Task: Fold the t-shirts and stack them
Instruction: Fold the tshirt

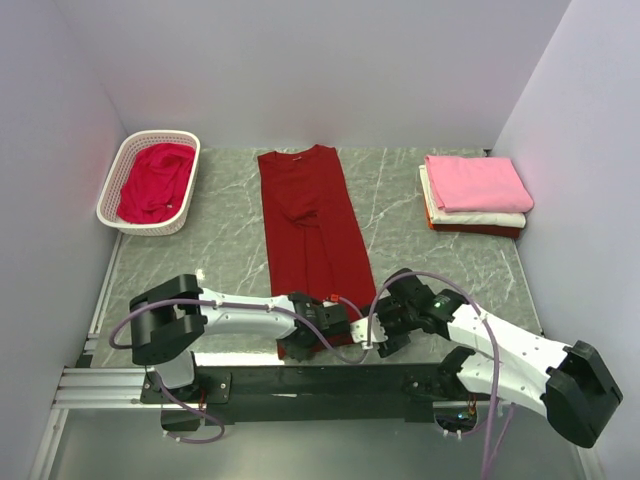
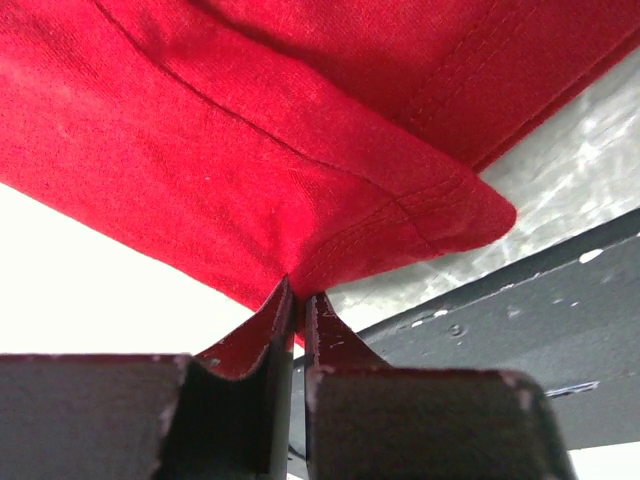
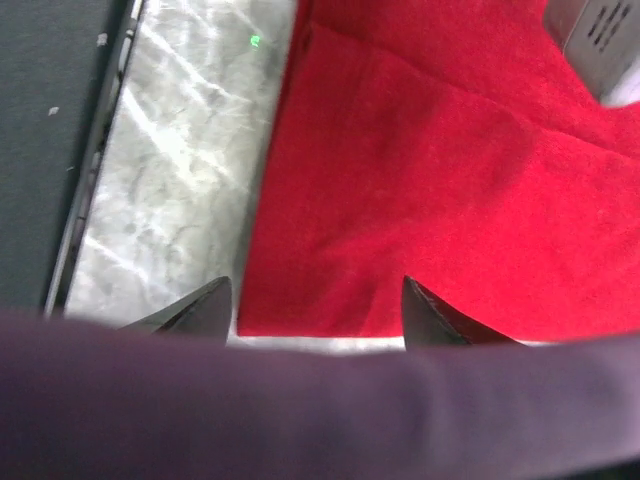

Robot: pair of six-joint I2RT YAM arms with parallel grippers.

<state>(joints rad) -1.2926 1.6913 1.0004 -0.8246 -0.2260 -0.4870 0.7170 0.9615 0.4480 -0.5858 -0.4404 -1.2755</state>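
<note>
A large dark red t-shirt [image 1: 310, 225] lies folded into a long strip down the middle of the table, collar at the far end. My left gripper [image 1: 312, 335] is shut on its near hem corner [image 2: 400, 225], the cloth pinched between the fingers [image 2: 330, 325]. My right gripper [image 1: 385, 335] is open over the other near corner [image 3: 330, 260], one fingertip [image 3: 205, 305] over the table and the other on the cloth. A crimson t-shirt [image 1: 155, 180] is bunched in the basket. A pink folded t-shirt [image 1: 478, 182] tops a stack with a white one [image 1: 475, 216] below.
The white lattice basket [image 1: 112, 190] stands at the far left. The folded stack sits at the far right. A purple cable [image 3: 320, 400] crosses the bottom of the right wrist view. The table's dark front rail [image 2: 520, 330] runs just on the near side of the left gripper.
</note>
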